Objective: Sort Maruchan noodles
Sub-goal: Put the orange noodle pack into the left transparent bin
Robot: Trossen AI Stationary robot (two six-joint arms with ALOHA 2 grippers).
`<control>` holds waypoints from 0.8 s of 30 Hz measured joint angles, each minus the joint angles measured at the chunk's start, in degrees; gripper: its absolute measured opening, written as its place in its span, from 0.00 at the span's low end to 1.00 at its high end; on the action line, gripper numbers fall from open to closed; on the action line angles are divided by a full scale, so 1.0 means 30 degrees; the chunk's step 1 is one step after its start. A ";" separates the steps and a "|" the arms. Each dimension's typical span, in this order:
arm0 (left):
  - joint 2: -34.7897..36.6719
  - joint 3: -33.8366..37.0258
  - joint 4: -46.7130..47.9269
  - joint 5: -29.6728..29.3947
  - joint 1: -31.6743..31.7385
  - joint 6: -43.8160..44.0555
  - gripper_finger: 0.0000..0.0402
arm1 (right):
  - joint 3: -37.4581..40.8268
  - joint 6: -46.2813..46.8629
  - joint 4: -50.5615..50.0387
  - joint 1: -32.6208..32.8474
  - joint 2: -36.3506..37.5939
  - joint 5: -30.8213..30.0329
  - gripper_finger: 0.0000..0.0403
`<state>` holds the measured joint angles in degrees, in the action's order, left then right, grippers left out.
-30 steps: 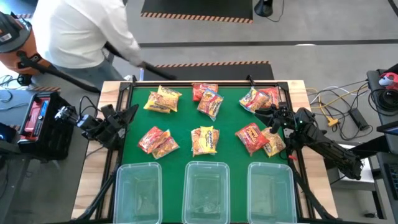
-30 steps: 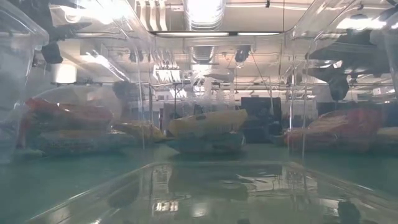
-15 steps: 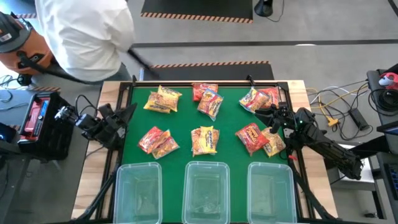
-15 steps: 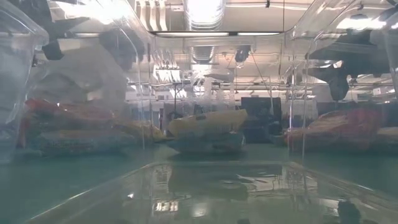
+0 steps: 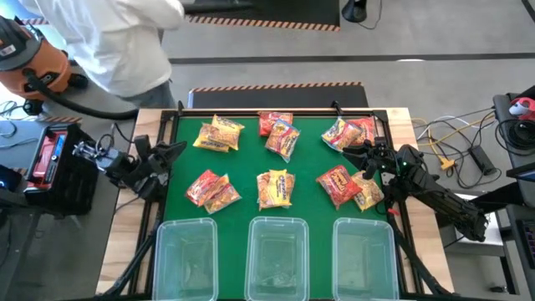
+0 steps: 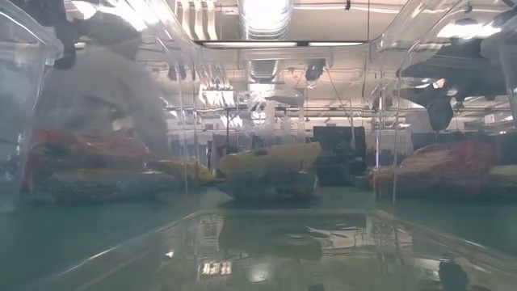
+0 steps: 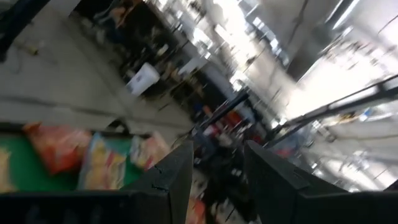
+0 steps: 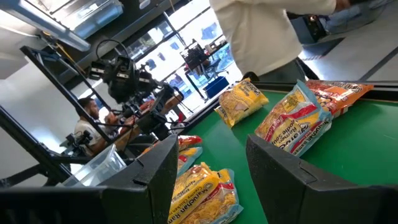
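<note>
Gripper states come first: the left gripper (image 5: 173,150) hovers at the left edge of the green desk (image 5: 251,159) with its two dark fingers (image 7: 177,174) set apart and nothing between them, and the right gripper (image 5: 368,153) hangs over the right side of the mat, likewise parted and holding nothing, its fingers (image 8: 158,168) framing open air in its wrist view. Going left to right across the near edge, three clear tubs stand in a row: the left tub (image 5: 187,257), the middle tub (image 5: 278,257) and the right tub (image 5: 366,255); all three hold no packets. Every one of the Maruchan noodles lies loose on the green mat beyond the tubs. At the far left sits a yellow pair (image 5: 219,134), and nearer the tubs a red and yellow pile (image 5: 211,189). In the middle, a red and orange cluster (image 5: 279,132) lies toward the far edge, with a yellow packet (image 5: 275,187) just ahead of the middle tub. On the right, a mixed pile (image 5: 349,132) lies at the far corner just beside the right gripper, and a red packet (image 5: 338,183) overlaps a yellow one (image 5: 368,192) near the right tub. A person in a white top (image 5: 117,42) leans in beyond the desk's far left corner.
</note>
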<state>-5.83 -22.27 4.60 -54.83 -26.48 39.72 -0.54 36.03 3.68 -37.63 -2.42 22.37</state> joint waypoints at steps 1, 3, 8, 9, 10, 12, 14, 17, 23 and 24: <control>-0.0145 -0.0351 0.1297 -0.0003 0.0008 0.0875 0.32 | -0.0004 -0.0007 -0.0003 0.0000 0.0000 0.0003 0.44; -0.0585 -0.0917 0.3267 -0.0085 0.0021 0.2307 0.32 | -0.0007 -0.0007 -0.0001 -0.0006 -0.0002 -0.0001 0.44; -0.2177 -0.2031 0.4575 -0.0560 0.0200 0.2971 0.32 | -0.0007 -0.0004 0.0001 0.0000 0.0000 0.0007 0.44; -0.2492 -0.2322 0.4914 -0.0562 0.0337 0.2875 0.32 | -0.0001 -0.0001 0.0001 0.0000 -0.0006 0.0005 0.44; -0.2771 -0.2655 0.5583 -0.0553 0.0497 0.2826 0.32 | -0.0007 -0.0007 0.0001 0.0000 0.0000 0.0006 0.44; -0.3261 -0.3417 0.7248 -0.0545 0.0808 0.3145 0.32 | -0.0005 -0.0004 0.0001 0.0000 -0.0003 0.0002 0.44; -0.3751 -0.4124 0.8698 -0.0545 0.1098 0.3669 0.32 | -0.0007 -0.0005 -0.0001 0.0000 -0.0002 0.0005 0.44; -0.4595 -0.5111 1.0328 -0.0197 0.1408 0.3934 0.32 | -0.0006 -0.0007 -0.0001 0.0000 0.0000 0.0007 0.44; -0.6534 -0.6663 1.2815 0.1463 0.2084 0.3951 0.32 | -0.0004 -0.0007 -0.0001 0.0000 -0.0007 -0.0001 0.44; -0.6897 -0.6843 1.3134 0.1794 0.2241 0.3949 0.32 | -0.0003 -0.0007 0.0001 0.0000 -0.0003 0.0004 0.44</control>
<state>-26.52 -42.80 44.00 -49.45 -19.75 51.57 -0.54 36.01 3.68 -37.63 -2.42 22.38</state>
